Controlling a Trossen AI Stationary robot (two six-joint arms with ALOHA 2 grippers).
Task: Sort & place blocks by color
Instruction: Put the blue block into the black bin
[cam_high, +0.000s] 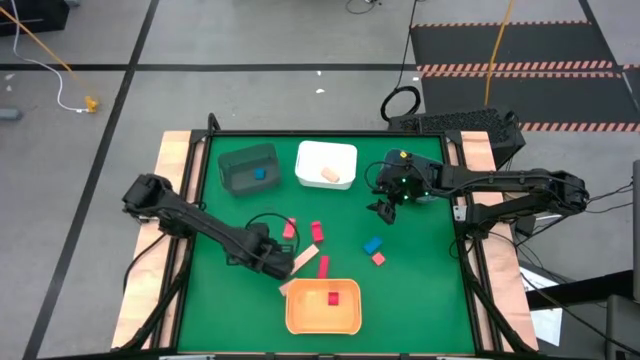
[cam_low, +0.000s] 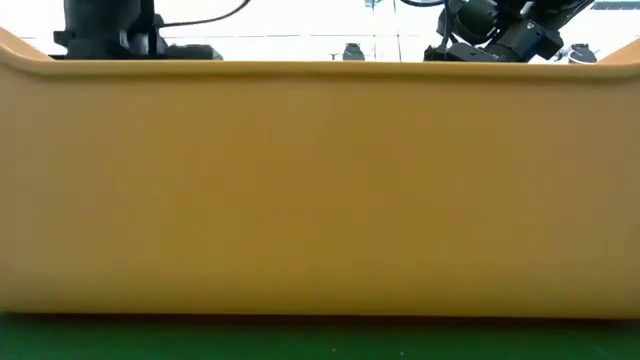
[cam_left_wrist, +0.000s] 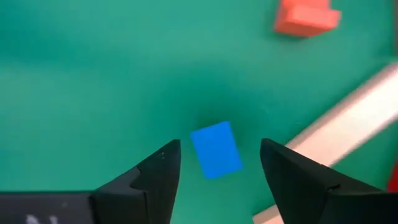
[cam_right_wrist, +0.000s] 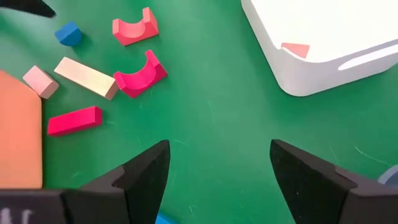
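**A:** The orange bin (cam_low: 320, 190) is right against the low camera, and its wall blocks nearly everything. What is the left arm doing?

**B:** The left gripper (cam_left_wrist: 219, 155) hovers over a small blue block (cam_left_wrist: 216, 149) with its fingers spread, one on each side, and it isn't touching yet. That is near the worktop edge where the orange bin stands, just beyond the bin's left corner.

**A:** What does the block look like?

**B:** It is plain blue, short and flat-faced, and it lies alone on the green. It sits slightly skewed to the line between the fingers.

**A:** Then I'd turn the wrist a little first?

**B:** Yes, I'd square the pads to two opposite faces, come straight down and close gently. A tan bar (cam_left_wrist: 348, 118) lies just beside one finger, so that side has little room. The red block (cam_left_wrist: 305, 15) is well clear.

**A:** Where should it go?

**B:** Probably the dark grey bin (cam_high: 248, 150) at the far edge, since another blue piece (cam_high: 259, 173) already sits inside.

**A:** And the right arm?

**B:** The right gripper (cam_right_wrist: 221, 149) waits near the white bin (cam_right_wrist: 323, 62), spread and holding nothing.
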